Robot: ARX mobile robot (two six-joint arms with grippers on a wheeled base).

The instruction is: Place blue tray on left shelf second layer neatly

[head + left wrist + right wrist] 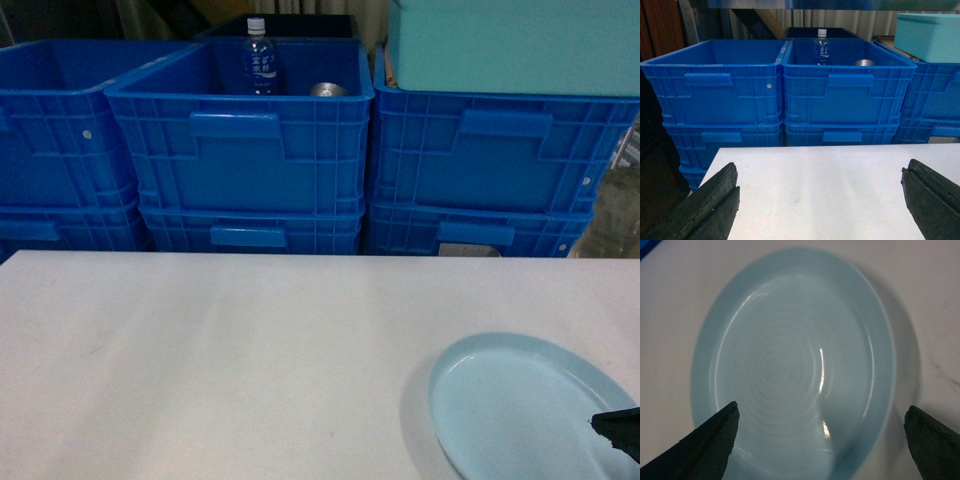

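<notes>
The blue tray, a pale blue round dish, lies flat on the white table at the front right. My right gripper hovers over the tray's right side, open, with one finger above its rim and the other beyond its edge, touching nothing. In the head view only a dark tip of the right gripper shows at the tray's right edge. My left gripper is open over bare table near the left edge, holding nothing. The left shelf second layer is out of view.
Stacked dark-blue crates stand in a wall behind the table's far edge. One holds a water bottle and a metal can. A turquoise box rests on the right crates. The table's left edge drops off beside the left gripper.
</notes>
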